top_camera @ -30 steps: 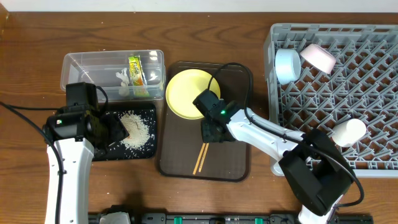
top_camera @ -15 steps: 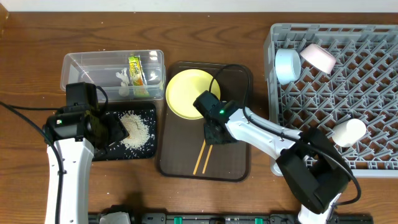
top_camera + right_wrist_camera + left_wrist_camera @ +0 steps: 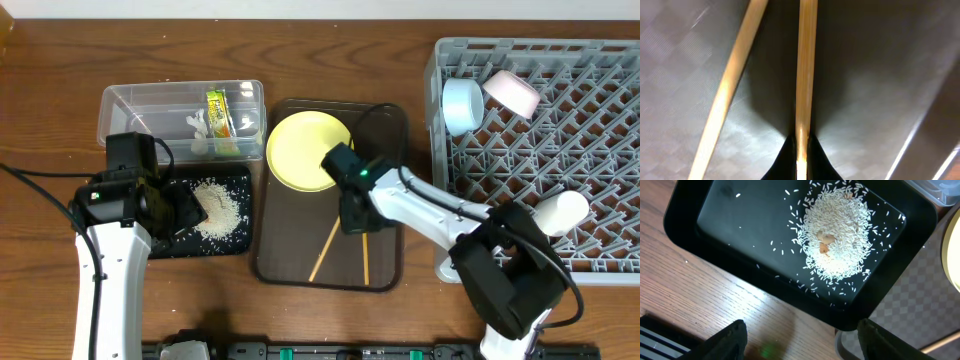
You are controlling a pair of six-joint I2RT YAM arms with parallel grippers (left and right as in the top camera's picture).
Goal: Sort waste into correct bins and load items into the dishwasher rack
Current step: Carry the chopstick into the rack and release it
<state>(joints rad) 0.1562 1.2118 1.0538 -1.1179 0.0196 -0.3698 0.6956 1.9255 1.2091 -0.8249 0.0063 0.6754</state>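
My right claw (image 3: 801, 150) is pinched shut on one wooden chopstick (image 3: 806, 65), which runs straight out from my fingertips. The second chopstick (image 3: 730, 80) lies slanted just beside it. Both rest on the dark brown serving tray (image 3: 385, 270), which also carries the round yellow plate (image 3: 295, 150) at its far end.

My left claw (image 3: 805, 340) hangs wide with nothing in it, above the near edge of the shallow black tray (image 3: 740, 225). That tray holds a loose pile of rice grains (image 3: 837, 235).

Behind it, the clear tub (image 3: 140, 105) holds the green-yellow wrapper (image 3: 218, 112) and white scraps (image 3: 198, 135).

The grey dishwasher rack (image 3: 600, 130) holds the light blue bowl (image 3: 462, 105), the pink bowl (image 3: 512, 92) and the small white cup (image 3: 560, 212).
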